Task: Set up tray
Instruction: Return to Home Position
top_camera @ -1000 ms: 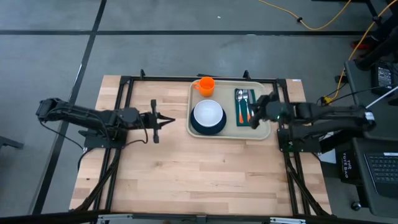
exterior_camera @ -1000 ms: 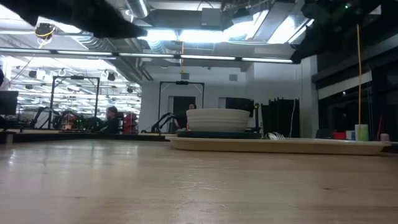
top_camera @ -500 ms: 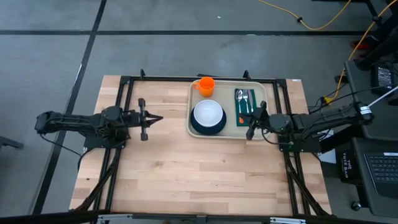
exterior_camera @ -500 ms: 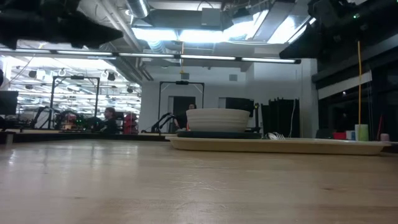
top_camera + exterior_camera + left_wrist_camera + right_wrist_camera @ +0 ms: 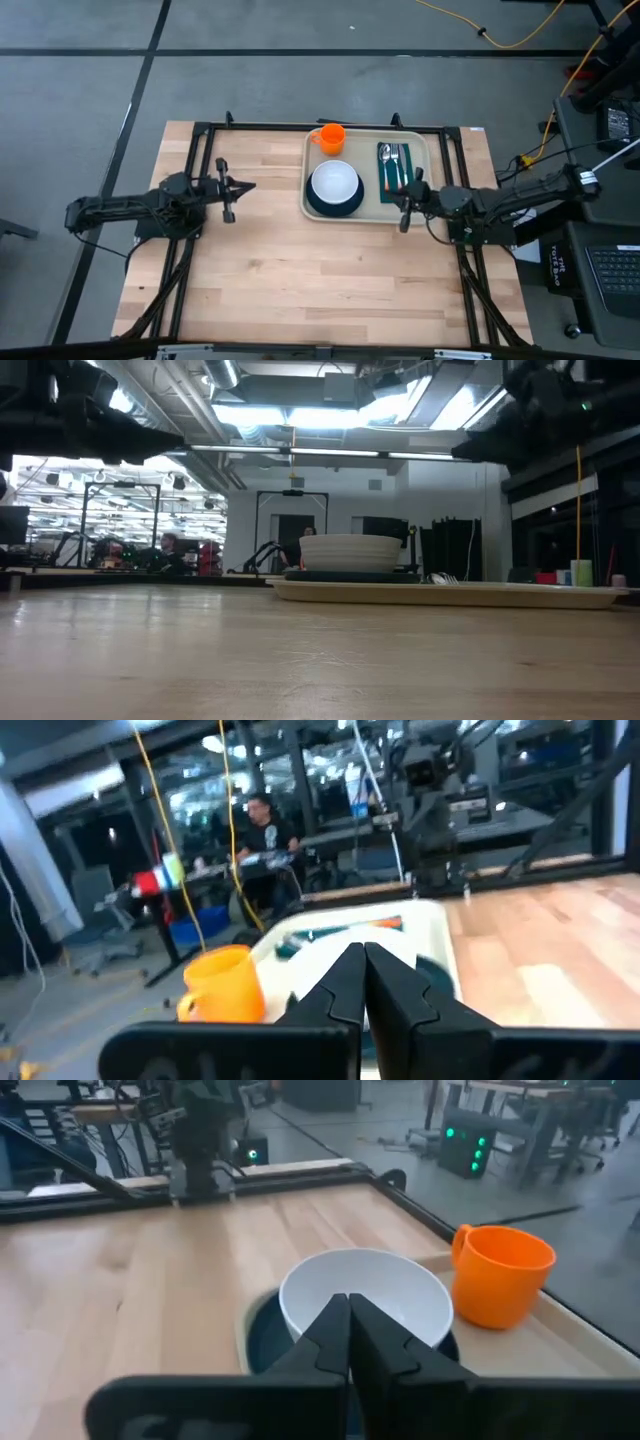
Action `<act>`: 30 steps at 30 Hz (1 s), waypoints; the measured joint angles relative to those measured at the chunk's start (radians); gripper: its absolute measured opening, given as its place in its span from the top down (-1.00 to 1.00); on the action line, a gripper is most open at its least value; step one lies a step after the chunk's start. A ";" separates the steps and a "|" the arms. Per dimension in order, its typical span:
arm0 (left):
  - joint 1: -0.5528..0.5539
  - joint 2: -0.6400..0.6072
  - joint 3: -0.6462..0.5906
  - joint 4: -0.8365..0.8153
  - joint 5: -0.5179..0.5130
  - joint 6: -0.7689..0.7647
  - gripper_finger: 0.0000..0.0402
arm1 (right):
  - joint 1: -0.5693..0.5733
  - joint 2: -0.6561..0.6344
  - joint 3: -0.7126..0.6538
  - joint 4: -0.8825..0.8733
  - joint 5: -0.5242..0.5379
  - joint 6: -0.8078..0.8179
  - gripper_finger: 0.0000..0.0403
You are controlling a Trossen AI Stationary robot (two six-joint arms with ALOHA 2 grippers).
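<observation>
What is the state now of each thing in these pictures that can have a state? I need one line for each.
left tool: shut, empty, over the bare table.
right tool: shut, empty, over the right side of the tray.
bowl: upright, empty, on the plate.
mug: upright, on the tray.
napkin: flat, under the cutlery.

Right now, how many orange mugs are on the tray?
1: the orange mug stands in a corner of the beige tray, next to the white bowl. None looks hidden.
</observation>
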 joint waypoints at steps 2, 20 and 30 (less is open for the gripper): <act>0.030 0.001 0.000 -0.014 0.020 -0.011 0.99 | 0.000 -0.039 -0.047 0.013 -0.010 -0.006 0.97; 0.163 0.002 0.000 -0.017 0.030 -0.063 0.99 | -0.014 -0.758 -0.115 -0.488 -0.148 -0.126 0.96; 0.162 0.009 0.000 -0.018 0.023 -0.064 0.99 | -0.020 -0.737 -0.243 -0.292 -0.249 -0.211 0.96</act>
